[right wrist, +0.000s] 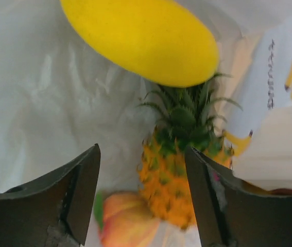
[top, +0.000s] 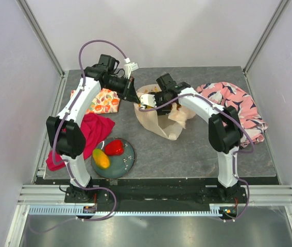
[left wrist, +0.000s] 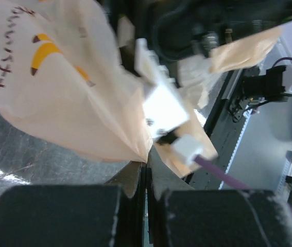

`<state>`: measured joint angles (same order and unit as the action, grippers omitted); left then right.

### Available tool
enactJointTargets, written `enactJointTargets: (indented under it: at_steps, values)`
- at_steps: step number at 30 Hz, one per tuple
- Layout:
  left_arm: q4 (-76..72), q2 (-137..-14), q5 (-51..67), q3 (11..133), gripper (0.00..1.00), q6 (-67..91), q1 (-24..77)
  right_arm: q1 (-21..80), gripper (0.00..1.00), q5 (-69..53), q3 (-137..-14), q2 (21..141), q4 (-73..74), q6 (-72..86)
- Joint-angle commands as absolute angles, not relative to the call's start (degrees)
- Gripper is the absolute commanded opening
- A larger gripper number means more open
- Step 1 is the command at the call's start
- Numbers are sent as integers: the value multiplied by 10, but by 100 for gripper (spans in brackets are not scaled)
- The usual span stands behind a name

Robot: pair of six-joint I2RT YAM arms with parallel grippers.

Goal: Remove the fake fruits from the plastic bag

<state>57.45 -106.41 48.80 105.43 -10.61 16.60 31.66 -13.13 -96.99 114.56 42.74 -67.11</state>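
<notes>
Left end effector [left wrist: 146, 172] clenched on the rim of the plastic bag [left wrist: 58, 92] lying on the counter [top: 187, 154]; right end effector [right wrist: 141, 154] spread open inside it over the pineapple [right wrist: 174, 180] and a mango [right wrist: 140, 41], where closing could pinch thin film or squirt the glossy fruit aside.
</notes>
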Motion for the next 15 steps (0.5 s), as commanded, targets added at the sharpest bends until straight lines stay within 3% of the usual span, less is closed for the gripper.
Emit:
enactJointTargets:
  at_steps: [1, 7, 11, 12, 15]
  values:
    - [584, -1075, 550, 1081, 2, -134, 168, 315, 83, -136, -1034, 1212, 379, -709]
    - [592, -1092, 568, 1086, 2, -141, 168, 316, 93, -113, -1039, 1277, 262, -732]
    - [595, -1092, 570, 1085, 2, -141, 168, 319, 90, -58, -1041, 1331, 157, -760]
    - [595, -1092, 568, 1083, 1, -141, 168, 319, 84, -49, -1048, 1341, 150, -764]
    - [594, -1093, 560, 1087, 2, -141, 168, 312, 43, -51, -1045, 1347, 92, -747]
